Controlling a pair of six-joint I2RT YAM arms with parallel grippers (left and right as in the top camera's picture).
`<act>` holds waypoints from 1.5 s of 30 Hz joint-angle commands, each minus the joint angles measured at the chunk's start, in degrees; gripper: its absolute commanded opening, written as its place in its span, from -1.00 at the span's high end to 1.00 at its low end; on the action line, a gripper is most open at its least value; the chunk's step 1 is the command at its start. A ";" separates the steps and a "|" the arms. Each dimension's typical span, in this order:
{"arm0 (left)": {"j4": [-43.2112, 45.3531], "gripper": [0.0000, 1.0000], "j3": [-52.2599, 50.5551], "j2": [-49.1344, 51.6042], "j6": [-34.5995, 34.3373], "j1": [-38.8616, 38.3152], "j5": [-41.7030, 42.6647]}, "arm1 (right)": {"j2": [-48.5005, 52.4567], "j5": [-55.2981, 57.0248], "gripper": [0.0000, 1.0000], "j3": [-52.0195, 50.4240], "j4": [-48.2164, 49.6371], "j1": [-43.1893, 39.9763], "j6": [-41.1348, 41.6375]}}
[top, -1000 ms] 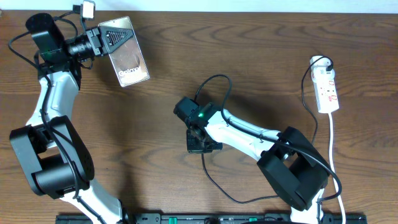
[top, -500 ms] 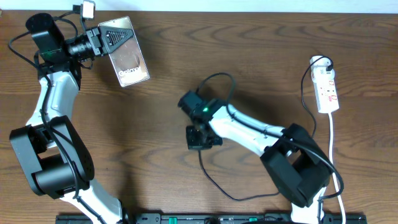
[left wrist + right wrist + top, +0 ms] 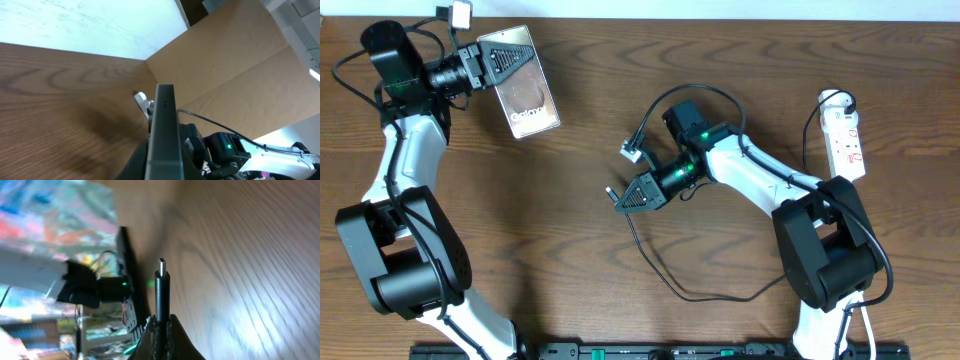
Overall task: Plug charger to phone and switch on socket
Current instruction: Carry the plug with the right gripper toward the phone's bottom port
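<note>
Nearest me: slack loop of long thin black charger cable lies loose on brown wooden bench, leaving its end free to carry. Mid-bench: my right hand clenched on cable just behind small black plug tip. Tip pokes out clear, aimed left. Far left: my left hand grasps small light silver rectangular phone by one short end, free end offered toward plug. Port not visible. Far right: narrow white power-strip socket, no hand near it; switch position unclear.

Open tabletop lies between the right gripper and the phone; the charger loops nearer me than that gripper.
</note>
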 commanded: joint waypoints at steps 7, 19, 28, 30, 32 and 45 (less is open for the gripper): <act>1.07 0.85 -0.11 -1.14 -4.57 0.09 -2.80 | 0.68 -12.20 0.98 1.01 19.04 0.11 4.72; 15.85 0.85 -0.11 -1.14 -22.95 -0.17 -9.68 | 0.68 -4.68 0.98 1.01 51.56 0.87 40.44; 20.76 0.85 -0.11 -1.14 -31.01 -2.54 -15.23 | 0.68 -3.28 0.98 1.01 57.83 1.03 45.64; 20.76 0.85 -0.11 -1.14 -31.52 -3.17 -15.15 | 0.68 -4.17 0.98 1.01 59.60 1.05 45.83; 20.76 0.86 -0.11 -1.14 -33.09 -3.63 -15.10 | 0.68 -5.09 0.98 1.01 61.37 1.16 46.31; 25.29 0.85 -0.11 -1.14 -33.51 -4.04 -10.80 | 0.68 -6.86 0.98 1.01 68.13 1.57 50.36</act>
